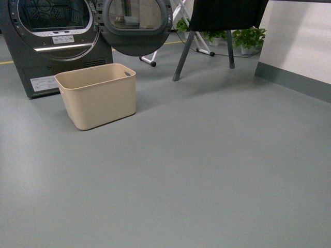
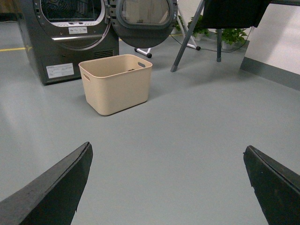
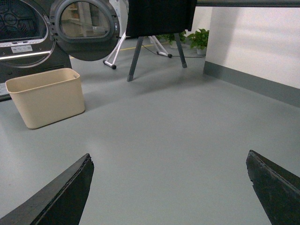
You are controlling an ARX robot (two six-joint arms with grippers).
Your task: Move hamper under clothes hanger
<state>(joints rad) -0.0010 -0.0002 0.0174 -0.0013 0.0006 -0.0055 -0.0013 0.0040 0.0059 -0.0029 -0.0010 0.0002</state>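
Note:
The beige hamper [image 1: 98,95] stands with something dark inside on the grey floor in front of the dryer, at the left of the front view; it also shows as the hamper [image 2: 117,82] and the hamper [image 3: 45,96]. The clothes hanger [image 1: 222,20], dark-grey legs under black fabric, stands at the back, right of the hamper and apart from it; it shows too as the clothes hanger [image 2: 225,14] and the clothes hanger [image 3: 157,18]. My left gripper [image 2: 167,152] and right gripper [image 3: 168,157] are open over bare floor, well short of the hamper. Neither arm appears in the front view.
A dark dryer [image 1: 51,36] with its round door [image 1: 135,26] swung open stands behind the hamper. A white folding rack [image 1: 178,20] and potted plants [image 1: 248,37] sit near the back. A white wall with grey skirting [image 1: 295,80] runs along the right.

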